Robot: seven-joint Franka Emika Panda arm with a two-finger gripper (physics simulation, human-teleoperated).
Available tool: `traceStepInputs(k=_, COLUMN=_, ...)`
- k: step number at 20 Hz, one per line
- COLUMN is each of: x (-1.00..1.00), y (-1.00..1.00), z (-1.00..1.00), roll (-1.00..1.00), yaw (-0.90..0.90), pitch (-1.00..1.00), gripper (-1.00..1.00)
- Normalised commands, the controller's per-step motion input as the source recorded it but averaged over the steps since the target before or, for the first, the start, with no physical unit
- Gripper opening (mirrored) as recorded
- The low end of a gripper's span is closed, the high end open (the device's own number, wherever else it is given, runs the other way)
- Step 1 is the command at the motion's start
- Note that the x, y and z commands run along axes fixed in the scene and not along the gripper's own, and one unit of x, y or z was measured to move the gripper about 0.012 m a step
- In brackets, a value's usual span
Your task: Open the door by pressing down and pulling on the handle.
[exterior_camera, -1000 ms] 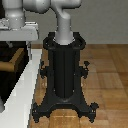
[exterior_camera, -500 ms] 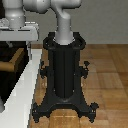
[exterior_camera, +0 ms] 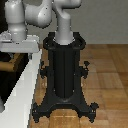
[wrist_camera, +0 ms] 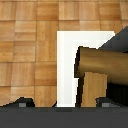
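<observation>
Arm moved down, handle [wrist_camera: 97, 75] close before wrist camera, no writing

Exterior view: set off the arm, well above the floor, aimed squarely at the black pedestal [exterior_camera: 64, 75], close enough that the pedestal fills the middle and the arm's upper links run out past the top edge. White frame [exterior_camera: 22, 92] cut off at the exterior view's left. Wrist view: riding on the wrist, aimed straight down at the wooden floor [wrist_camera: 30, 45], very near the handle [wrist_camera: 97, 65], which looms just ahead of the jaws, barely visible as dark blurs. Shared between both: the white frame, the plank floor.
</observation>
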Motion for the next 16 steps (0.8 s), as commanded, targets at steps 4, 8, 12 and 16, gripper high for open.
traceStepInputs(k=4, x=0.0, y=-0.5, z=-0.75, roll=0.0, yaw=0.0, pitch=0.0, gripper=1.0)
traceStepInputs(k=8, x=0.0, y=0.0, z=0.0, roll=0.0, yaw=0.0, pitch=0.0, gripper=-1.0)
traceStepInputs(k=12, x=0.0, y=0.0, z=0.0, roll=0.0, yaw=0.0, pitch=0.0, gripper=-1.0)
traceStepInputs(k=16, x=0.0, y=0.0, z=0.0, roll=0.0, yaw=0.0, pitch=0.0, gripper=-1.0)
